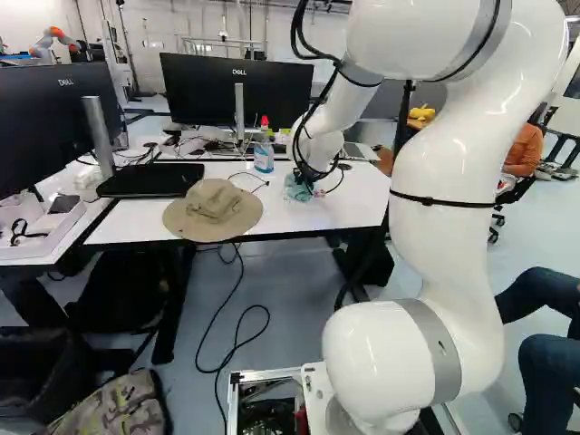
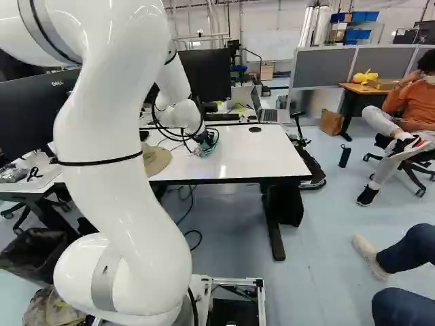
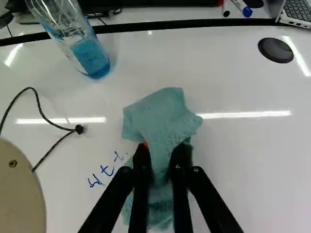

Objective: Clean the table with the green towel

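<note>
Low over the white table (image 1: pixel 362 199), the gripper (image 1: pixel 310 185) reaches down to the green towel (image 1: pixel 294 189), which lies beside the spray bottle (image 1: pixel 264 152). In the wrist view the gripper (image 3: pixel 162 154) is shut on the towel (image 3: pixel 163 116); bunched cloth fills the space between the fingers and spreads ahead of and beneath them. Blue handwriting (image 3: pixel 102 175) is on the tabletop, just beside the fingers, and part of it runs up to the cloth. The towel's underside is hidden.
A tan hat (image 1: pixel 213 208) with a dark cord (image 3: pixel 39 104) lies near the table's front edge. Monitors (image 1: pixel 234 91) and a laptop (image 2: pixel 266 112) stand behind on another desk. A round black cap (image 3: pixel 275 50) sits in the tabletop. Seated legs (image 2: pixel 408 261) are at the right.
</note>
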Controlling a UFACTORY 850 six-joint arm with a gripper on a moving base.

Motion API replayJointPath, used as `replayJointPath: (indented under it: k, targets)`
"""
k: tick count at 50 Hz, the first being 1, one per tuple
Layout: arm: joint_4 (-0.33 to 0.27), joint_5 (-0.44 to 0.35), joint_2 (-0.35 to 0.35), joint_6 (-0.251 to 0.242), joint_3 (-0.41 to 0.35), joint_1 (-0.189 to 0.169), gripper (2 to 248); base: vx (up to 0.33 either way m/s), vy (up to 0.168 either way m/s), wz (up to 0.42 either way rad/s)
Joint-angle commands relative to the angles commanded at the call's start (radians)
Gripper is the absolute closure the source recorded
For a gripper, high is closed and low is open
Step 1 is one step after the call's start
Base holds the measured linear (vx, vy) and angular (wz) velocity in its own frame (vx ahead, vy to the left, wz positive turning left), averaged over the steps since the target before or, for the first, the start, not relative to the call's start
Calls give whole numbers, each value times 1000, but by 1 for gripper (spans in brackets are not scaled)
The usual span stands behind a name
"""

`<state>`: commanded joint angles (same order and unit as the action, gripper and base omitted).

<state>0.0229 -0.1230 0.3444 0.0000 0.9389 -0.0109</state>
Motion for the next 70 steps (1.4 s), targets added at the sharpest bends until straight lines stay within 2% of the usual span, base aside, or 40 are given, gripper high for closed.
replayJointPath:
  k: [13,28,46,70]
  targets:
    - [0,0,39,0,48,-25,200,0,0,0]
    - [0,0,100,0,127,-20,200,0,0,0]
    - [0,0,146,0,187,18,200,0,0,0]
    - [0,0,157,0,203,84,200,0,0,0]
